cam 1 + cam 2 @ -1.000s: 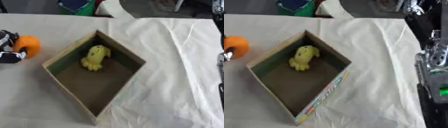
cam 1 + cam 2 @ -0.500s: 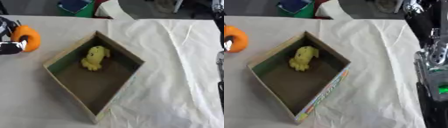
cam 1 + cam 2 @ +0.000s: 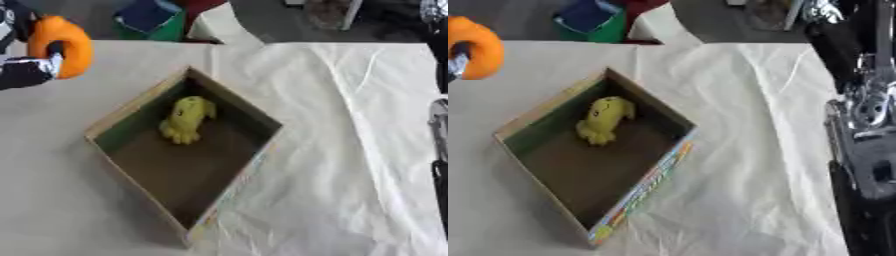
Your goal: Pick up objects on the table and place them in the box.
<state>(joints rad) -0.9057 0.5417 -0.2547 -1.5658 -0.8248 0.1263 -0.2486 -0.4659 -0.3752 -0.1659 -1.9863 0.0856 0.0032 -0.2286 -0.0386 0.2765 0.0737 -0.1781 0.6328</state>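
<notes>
An open cardboard box (image 3: 136,104) stands askew in the middle of the white-covered table. A yellow soft toy (image 3: 186,118) lies inside it, near the far corner. My left hand (image 3: 28,71) is at the upper left, lifted off the table, its fingers curled round an orange ring-shaped object (image 3: 61,45). That object hangs to the left of the box and behind it, clear of its rim. My right arm (image 3: 866,125) runs down the right edge in the right eye view; its hand shows there too.
A wrinkled white cloth (image 3: 350,125) covers the table to the right of the box. Beyond the far edge stand a blue and green bin (image 3: 150,17) and a white thing (image 3: 212,27).
My left hand has raised the orange object off the table and carried it up and away. The box and the yellow toy have not moved.
</notes>
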